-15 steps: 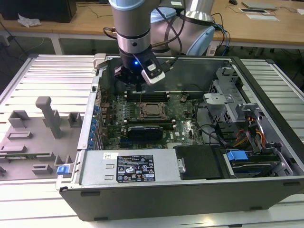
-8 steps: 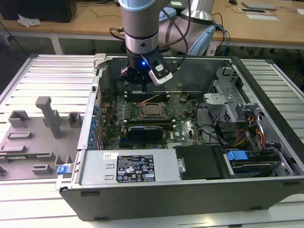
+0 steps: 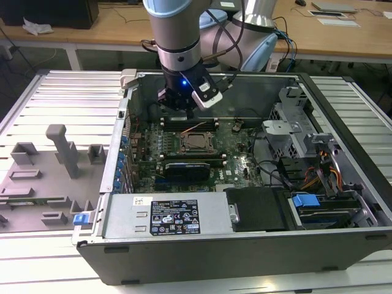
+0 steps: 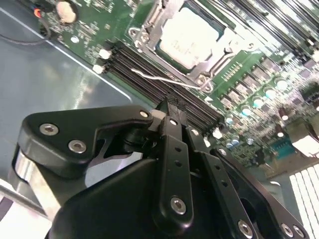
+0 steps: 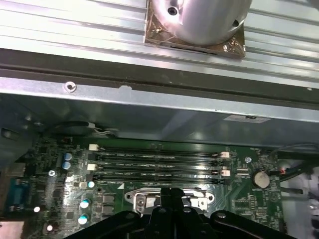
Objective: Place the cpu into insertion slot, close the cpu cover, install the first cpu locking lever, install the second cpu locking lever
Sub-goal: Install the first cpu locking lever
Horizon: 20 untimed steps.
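The cpu (image 4: pixel 188 31), pale and silvery, lies in the insertion slot (image 3: pixel 197 142) on the green motherboard inside the open computer case. The grey cpu cover (image 4: pixel 147 31) frames it and looks lowered over it. A thin wire locking lever (image 4: pixel 164 79) runs along the socket's side by the memory slots and seems to stand slightly raised in the exterior view. My gripper (image 4: pixel 167 107) hangs just above the board beside that lever, over the memory slots, its black fingers (image 5: pixel 172 195) pressed together with nothing seen between them. In the exterior view the gripper (image 3: pixel 179 112) is just behind the socket.
Long black memory slots (image 5: pixel 157 159) lie between the socket and the case's back wall (image 5: pixel 149 99). A power supply (image 3: pixel 171 217) fills the case front, and a drive cage (image 3: pixel 288 131) with cables is on the exterior view's right. Grey fixture blocks (image 3: pixel 61 150) stand outside on the left.
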Each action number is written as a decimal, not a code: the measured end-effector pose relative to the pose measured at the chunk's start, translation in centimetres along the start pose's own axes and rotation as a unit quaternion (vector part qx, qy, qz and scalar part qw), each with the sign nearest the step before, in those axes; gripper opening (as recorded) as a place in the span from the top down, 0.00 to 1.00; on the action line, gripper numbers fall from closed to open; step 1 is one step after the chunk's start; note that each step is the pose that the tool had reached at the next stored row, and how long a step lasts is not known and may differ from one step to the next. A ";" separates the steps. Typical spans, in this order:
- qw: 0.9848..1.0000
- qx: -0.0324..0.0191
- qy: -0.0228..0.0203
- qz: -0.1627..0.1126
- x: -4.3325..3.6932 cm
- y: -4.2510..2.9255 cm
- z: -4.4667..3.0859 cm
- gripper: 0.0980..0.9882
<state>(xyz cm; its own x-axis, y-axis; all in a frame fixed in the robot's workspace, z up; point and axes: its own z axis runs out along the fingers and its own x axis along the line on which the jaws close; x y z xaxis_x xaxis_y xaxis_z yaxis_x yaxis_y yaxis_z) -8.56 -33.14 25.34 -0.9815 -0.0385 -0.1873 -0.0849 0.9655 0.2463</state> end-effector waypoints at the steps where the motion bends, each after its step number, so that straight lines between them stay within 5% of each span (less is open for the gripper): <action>1: 1.000 0.000 -0.005 -0.001 0.07 0.00 0.01 0.99; 2: 1.000 0.001 -0.013 -0.003 0.17 0.00 0.03 0.99; 5: 1.000 0.001 -0.028 -0.007 0.32 -0.01 0.08 0.99; 12: 0.999 0.005 -0.031 0.011 0.36 -0.06 0.28 0.99; 14: 0.999 0.007 -0.031 0.020 0.38 -0.10 0.43 0.99; 17: 0.999 0.009 -0.018 0.031 0.25 -0.23 0.89 0.99; 20: 0.999 0.009 -0.013 0.034 -0.46 -0.35 1.25 0.99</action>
<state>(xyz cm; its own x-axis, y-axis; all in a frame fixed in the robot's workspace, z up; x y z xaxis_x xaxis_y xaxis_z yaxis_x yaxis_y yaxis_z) -7.86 -33.14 24.15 -0.9801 0.0333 -0.1959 -0.0155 0.9700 0.2426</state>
